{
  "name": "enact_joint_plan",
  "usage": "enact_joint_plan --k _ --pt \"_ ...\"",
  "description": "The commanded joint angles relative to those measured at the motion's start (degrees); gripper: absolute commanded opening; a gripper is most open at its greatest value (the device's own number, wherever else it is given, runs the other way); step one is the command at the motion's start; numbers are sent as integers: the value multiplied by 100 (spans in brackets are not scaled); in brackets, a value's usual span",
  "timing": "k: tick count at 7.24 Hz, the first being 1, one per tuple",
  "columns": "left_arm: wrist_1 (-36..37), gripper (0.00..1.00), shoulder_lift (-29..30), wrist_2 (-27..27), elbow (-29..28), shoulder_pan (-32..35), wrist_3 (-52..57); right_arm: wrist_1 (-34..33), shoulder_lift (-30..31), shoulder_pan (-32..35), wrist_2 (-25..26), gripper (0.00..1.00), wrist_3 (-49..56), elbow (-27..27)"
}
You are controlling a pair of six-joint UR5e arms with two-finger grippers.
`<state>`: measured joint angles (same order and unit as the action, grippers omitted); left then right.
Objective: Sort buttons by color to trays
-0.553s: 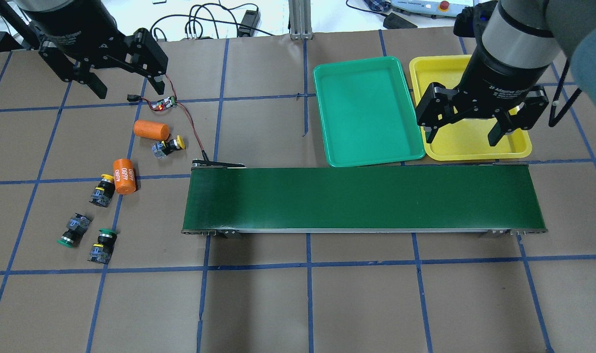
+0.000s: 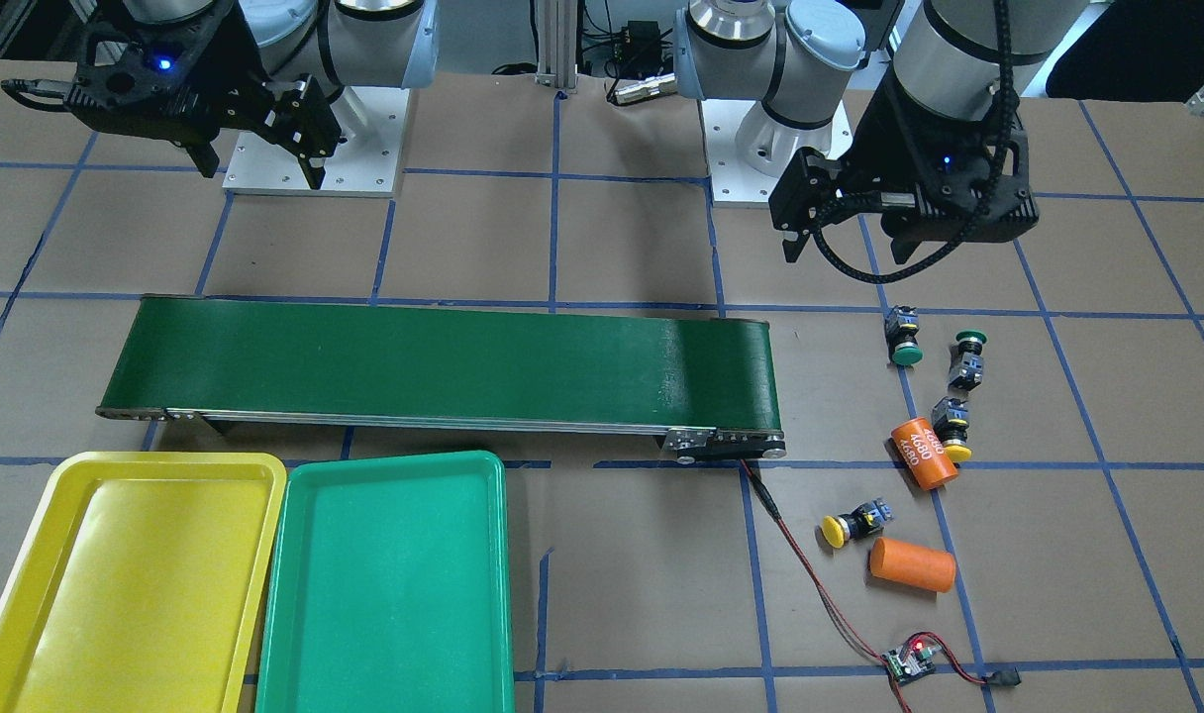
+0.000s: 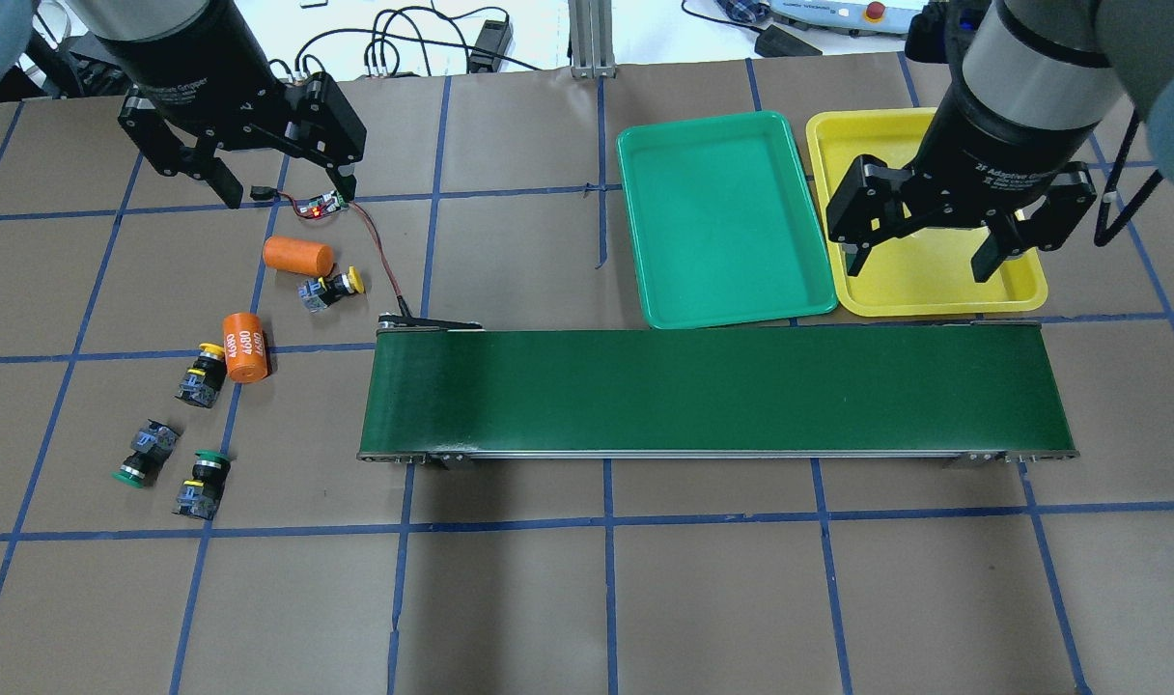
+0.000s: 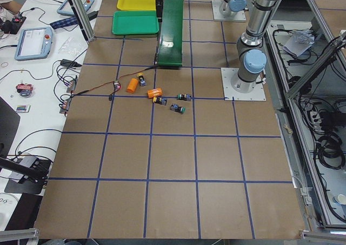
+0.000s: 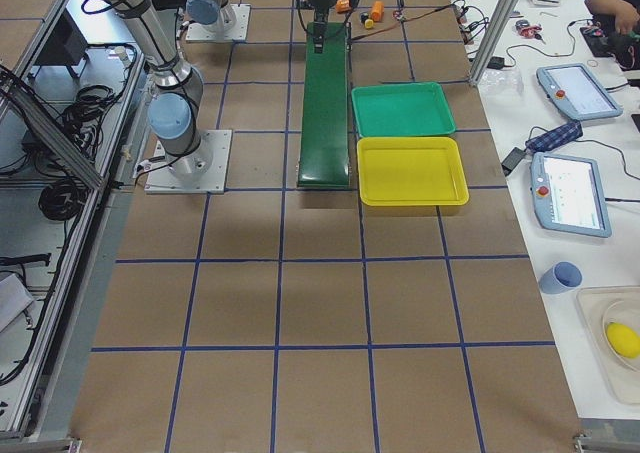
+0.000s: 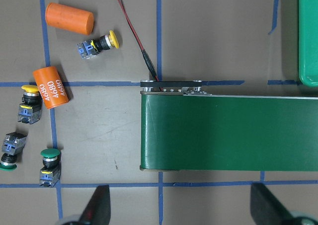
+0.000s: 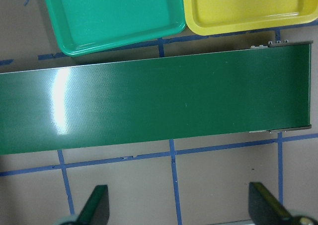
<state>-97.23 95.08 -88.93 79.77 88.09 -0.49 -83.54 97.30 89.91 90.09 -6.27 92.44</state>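
Observation:
Four buttons lie on the brown table at the left of the overhead view. One yellow button (image 3: 331, 288) is beside a plain orange cylinder, another yellow button (image 3: 201, 375) touches the cylinder marked 4680, and two green buttons (image 3: 146, 452) (image 3: 204, 483) lie nearest the front. My left gripper (image 3: 283, 183) hangs open and holds nothing, high above the table by the belt's left end. The green tray (image 3: 722, 222) and yellow tray (image 3: 925, 291) sit side by side and hold nothing. My right gripper (image 3: 920, 259) hangs open high above the belt.
A long dark green conveyor belt (image 3: 712, 391) runs across the middle, in front of the trays. Two orange cylinders (image 3: 297, 256) (image 3: 245, 347) lie among the buttons. A circuit board (image 3: 321, 205) with a red wire leads to the belt's left end.
My left gripper has shifted slightly to the right, still open. My right gripper has shifted slightly. The buttons have not moved.

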Motion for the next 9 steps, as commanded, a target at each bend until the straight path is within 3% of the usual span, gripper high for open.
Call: enact_joint_plan --k 1,3,5,9 --pt "509 100 640 -2 -85 -607 510 -4 26 0 0 100 -5 10" --pt "1581 100 1439 -115 -277 -670 0 5 0 9 -27 100 3 80" --pt "1567 100 2074 -134 -646 -696 -1148 14 -9 9 -18 100 -32 81" --pt "1742 100 2602 -98 -525 -1294 -3102 58 -18 9 -9 100 47 90"
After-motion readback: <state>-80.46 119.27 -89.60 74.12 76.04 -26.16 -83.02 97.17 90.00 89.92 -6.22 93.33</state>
